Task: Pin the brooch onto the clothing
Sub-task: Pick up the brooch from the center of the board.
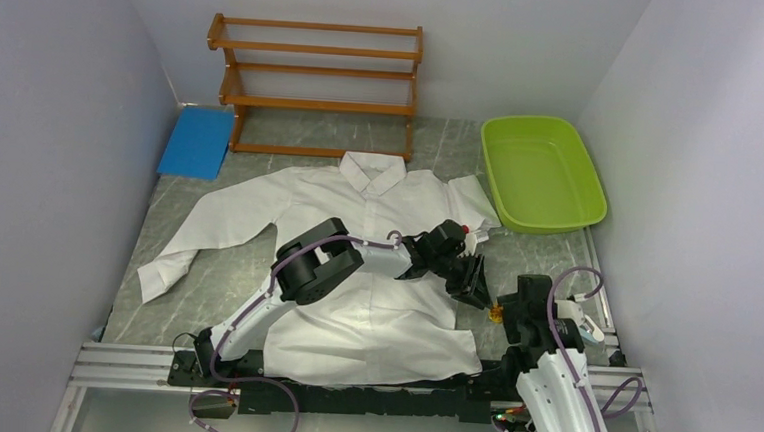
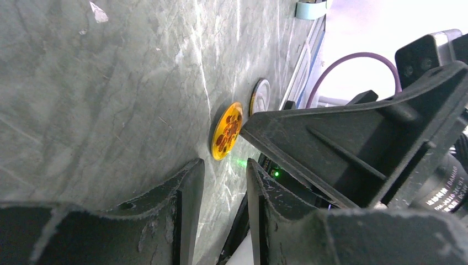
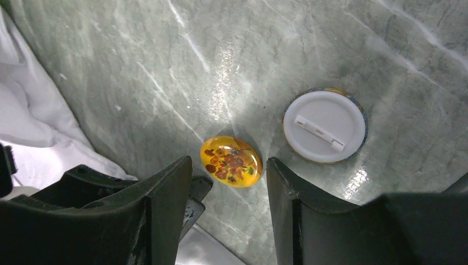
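A yellow oval brooch [image 3: 231,161] with red flowers lies on the marble table, just right of the white shirt [image 1: 357,235]. It also shows in the top view [image 1: 496,312] and the left wrist view [image 2: 227,131]. A round white badge [image 3: 325,125] lies face down beside it, pin clasp up. My right gripper [image 3: 229,171] is open, jaws either side of the brooch, just above it, not touching. My left gripper [image 2: 223,168] is open and empty, low over the table close to the brooch, by the shirt's right edge [image 3: 33,127].
A green tub [image 1: 541,173] stands at the back right, a wooden rack [image 1: 313,87] at the back and a blue pad [image 1: 196,142] at the back left. The aluminium rail [image 1: 348,374] runs along the near edge. The right gripper's finger [image 2: 353,138] crowds the left wrist view.
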Robot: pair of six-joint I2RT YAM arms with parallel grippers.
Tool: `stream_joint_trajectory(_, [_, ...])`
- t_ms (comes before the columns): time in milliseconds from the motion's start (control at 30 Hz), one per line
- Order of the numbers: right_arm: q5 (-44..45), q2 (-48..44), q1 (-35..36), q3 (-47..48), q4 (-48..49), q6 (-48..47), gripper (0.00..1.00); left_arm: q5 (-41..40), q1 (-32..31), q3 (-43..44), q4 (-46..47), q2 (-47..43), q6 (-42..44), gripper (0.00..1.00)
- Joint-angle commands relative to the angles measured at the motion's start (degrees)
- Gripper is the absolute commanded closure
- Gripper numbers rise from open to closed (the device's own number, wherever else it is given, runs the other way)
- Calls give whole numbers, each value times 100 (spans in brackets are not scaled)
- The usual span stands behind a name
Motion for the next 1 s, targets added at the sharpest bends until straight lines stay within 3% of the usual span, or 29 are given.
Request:
stream_joint_trajectory(0, [154,231,-16,-136,364,91,45,-211,-35,116,1,80,-24,60])
stream_joint_trajectory(300, [252,177,-17,-205,484,82,47,-567,-52,130,-181,193,-119,55])
stream_joint_trajectory(467, [282,110,-16,-200,458,56,47,-1056,-71,28,-296,115,-257,64])
stream_joint_trajectory(633, [310,118,-21,-156,488,-35,48,-722,-111,374,-261,283,-221,65])
stream_joint_trajectory(800, [241,133,-15,-199,524,-84,48,-874,-245,640,-879,195,43,65])
stream_joint_trajectory(967, [216,99,-22,-210,568,-163,48,-682,-256,530,-615,135,-11,66])
